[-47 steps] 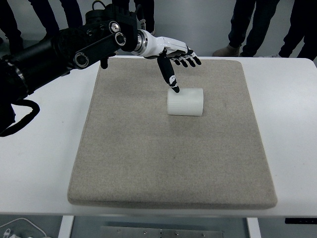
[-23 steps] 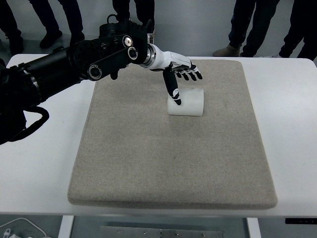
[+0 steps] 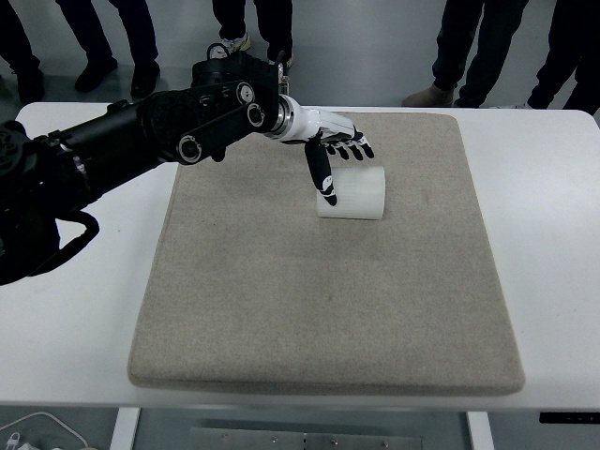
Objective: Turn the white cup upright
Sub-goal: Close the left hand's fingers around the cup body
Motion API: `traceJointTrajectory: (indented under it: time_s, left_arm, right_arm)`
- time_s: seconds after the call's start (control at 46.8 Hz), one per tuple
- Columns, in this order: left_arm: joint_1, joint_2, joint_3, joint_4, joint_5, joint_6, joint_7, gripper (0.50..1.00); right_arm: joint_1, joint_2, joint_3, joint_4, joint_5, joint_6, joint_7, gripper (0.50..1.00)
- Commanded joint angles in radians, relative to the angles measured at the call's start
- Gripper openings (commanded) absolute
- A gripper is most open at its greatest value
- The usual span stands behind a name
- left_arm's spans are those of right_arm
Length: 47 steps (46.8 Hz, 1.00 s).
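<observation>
top view: your white cup [image 3: 352,193] lies on its side a little above the middle of the frame, on the upper part of the grey mat [image 3: 319,300] that covers most of the white counter [image 3: 66,319]. its open end seems to face the left of the frame. the left hand [image 3: 330,148] comes in from the left on a black arm [image 3: 141,127] that crosses the upper left of the frame and sits over the cup's upper left edge. its fingers [image 3: 359,146] are spread and relaxed; they grip nothing. one digit points down the frame and its dark tip touches the cup's left end; you cannot tell if it goes inside the rim. the other fingertips fan toward the right just above the cup. along the top edge of the frame you see the legs and shoes of people [image 3: 469,47] standing behind the counter. a white cable [image 3: 37,433] shows at the lower left corner.
</observation>
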Motion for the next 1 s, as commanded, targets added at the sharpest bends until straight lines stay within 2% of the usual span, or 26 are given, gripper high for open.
traceJointTrajectory:
  time_s: [0.0,0.513,0.983]
  left_arm:
    - [0.006,0.0,0.012,0.012,-0.003,0.002,-0.004,0.971]
    - [0.006,0.0,0.01,0.011,-0.006,0.02,-0.016,0.964]
    - [0.003,0.0,-0.004,-0.014,-0.015,0.022,-0.07,0.964]
  right_arm:
    - [-0.001,0.0,0.001,0.0,0.0,0.0,0.0,0.93]
    - [0.001,0.0,-0.002,0.0,0.0,0.001,0.0,0.93]
    - [0.001,0.0,-0.004,0.0,-0.001,0.001,0.0,0.93]
